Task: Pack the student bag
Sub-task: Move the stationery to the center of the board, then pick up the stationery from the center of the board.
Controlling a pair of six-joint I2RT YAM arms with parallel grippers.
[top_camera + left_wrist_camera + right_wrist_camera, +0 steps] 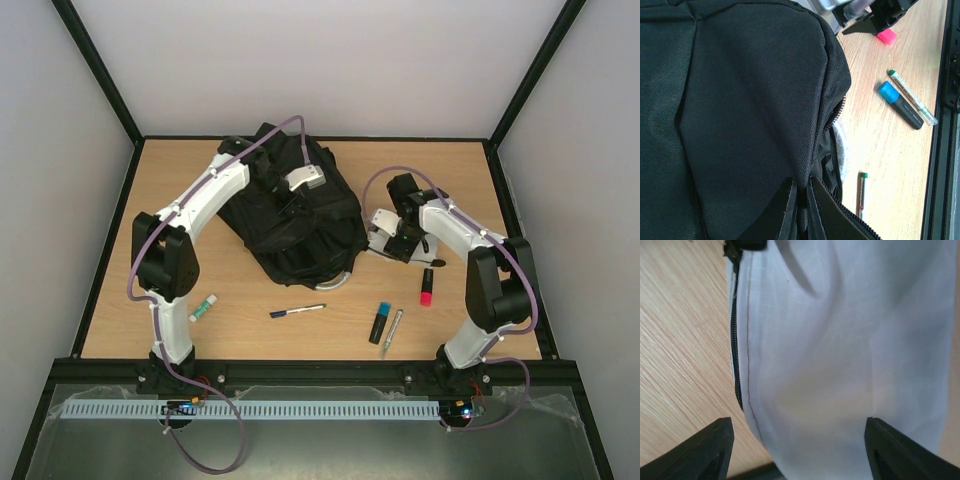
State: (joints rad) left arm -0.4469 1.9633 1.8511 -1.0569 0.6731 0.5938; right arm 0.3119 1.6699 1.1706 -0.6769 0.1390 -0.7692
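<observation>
The student bag (295,222), a large black backpack, lies in the middle of the table with its zip opening (832,145) facing the front. My left gripper (292,198) is above it, shut on a raised fold of the bag's black fabric (802,197) beside the zip. My right gripper (392,240) hovers just right of the bag. Its jaws are open and wide apart over a small grey-white pouch (840,340) with a black zip, which lies on the wood. The left fingertip (710,450) is clear of the pouch.
Loose on the table near the front are a pink marker (427,286), a blue-capped highlighter (380,322), a clear pen (392,332), a dark pen (297,311) and a green-capped stick (203,309). A grey-white loop (342,279) shows at the bag's near edge.
</observation>
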